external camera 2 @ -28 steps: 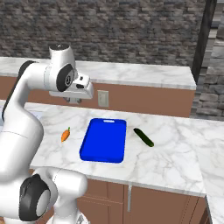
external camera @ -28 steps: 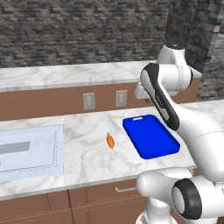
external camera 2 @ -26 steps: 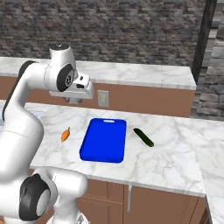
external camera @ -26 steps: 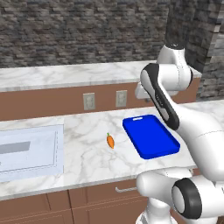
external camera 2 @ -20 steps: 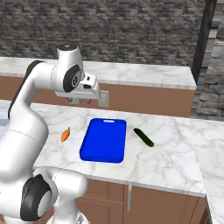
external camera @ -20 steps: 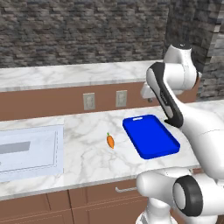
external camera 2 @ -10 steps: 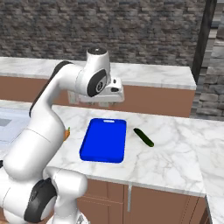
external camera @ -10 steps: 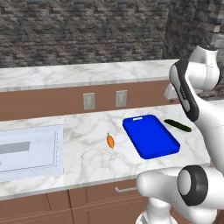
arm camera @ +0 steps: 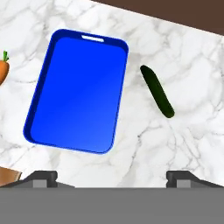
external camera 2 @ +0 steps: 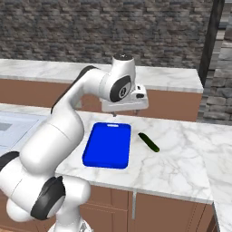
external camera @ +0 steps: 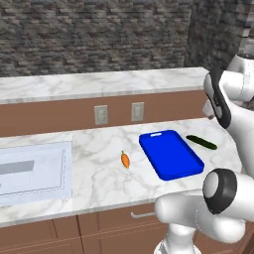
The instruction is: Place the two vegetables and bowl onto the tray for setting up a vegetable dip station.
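The blue tray [external camera: 171, 155] [external camera 2: 108, 145] [arm camera: 78, 92] lies empty on the marble counter, slot handle toward the wall. The orange carrot [external camera: 125, 159] [arm camera: 2, 70] rests left of it. On the tray's other side lies the dark green vegetable [external camera: 202, 142] [external camera 2: 148, 142] [arm camera: 157, 91]. My gripper [external camera 2: 124, 110] [arm camera: 112, 175] hangs high above the tray's near right corner, pointing down. It is open, its fingertips [arm camera: 41, 176] far apart with nothing between them. The bowl is out of view.
A steel sink [external camera: 30, 166] is set into the counter at the far left. Two wall outlets [external camera: 101, 114] sit on the brown backsplash below a raised marble ledge [external camera 2: 172, 77]. The counter runs on to the right past the green vegetable.
My arm has swung right, carrying the gripper from above the carrot's side of the counter to above the tray's near right corner. The tray and both vegetables have not moved.
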You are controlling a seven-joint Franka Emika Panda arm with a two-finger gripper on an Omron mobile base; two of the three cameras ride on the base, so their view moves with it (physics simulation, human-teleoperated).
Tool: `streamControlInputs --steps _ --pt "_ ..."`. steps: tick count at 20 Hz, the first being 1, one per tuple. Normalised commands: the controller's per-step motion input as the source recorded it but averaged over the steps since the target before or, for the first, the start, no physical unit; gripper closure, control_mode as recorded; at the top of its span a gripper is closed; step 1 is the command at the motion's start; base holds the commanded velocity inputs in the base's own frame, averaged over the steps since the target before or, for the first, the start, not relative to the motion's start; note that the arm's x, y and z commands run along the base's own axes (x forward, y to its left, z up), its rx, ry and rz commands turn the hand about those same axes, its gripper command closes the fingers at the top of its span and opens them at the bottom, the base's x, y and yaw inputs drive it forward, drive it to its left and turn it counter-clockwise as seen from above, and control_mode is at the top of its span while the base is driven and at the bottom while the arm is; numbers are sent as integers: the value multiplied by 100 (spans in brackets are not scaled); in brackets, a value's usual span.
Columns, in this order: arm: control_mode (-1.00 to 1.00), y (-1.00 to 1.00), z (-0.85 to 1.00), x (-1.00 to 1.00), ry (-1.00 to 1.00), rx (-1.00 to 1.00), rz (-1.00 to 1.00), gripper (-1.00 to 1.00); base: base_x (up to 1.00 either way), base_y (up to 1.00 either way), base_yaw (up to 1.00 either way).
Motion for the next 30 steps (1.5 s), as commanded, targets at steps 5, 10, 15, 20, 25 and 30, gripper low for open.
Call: streamControlInputs --steps 5,10,15,20,25,30 --pt "-100 -29 -21 32 8 -3 2 -100 0 0 0" --pt "-100 -27 -54 34 1 -1 1 -100 0 0 0" --pt "-100 -20 -56 41 0 0 0 -100 0 0 0" --pt "-100 -13 -52 49 0 0 0 -100 0 0 0" --pt "-100 -18 -42 50 0 0 0 -100 0 0 0" --pt "-100 -6 -45 41 0 -3 0 -100 0 0 0"
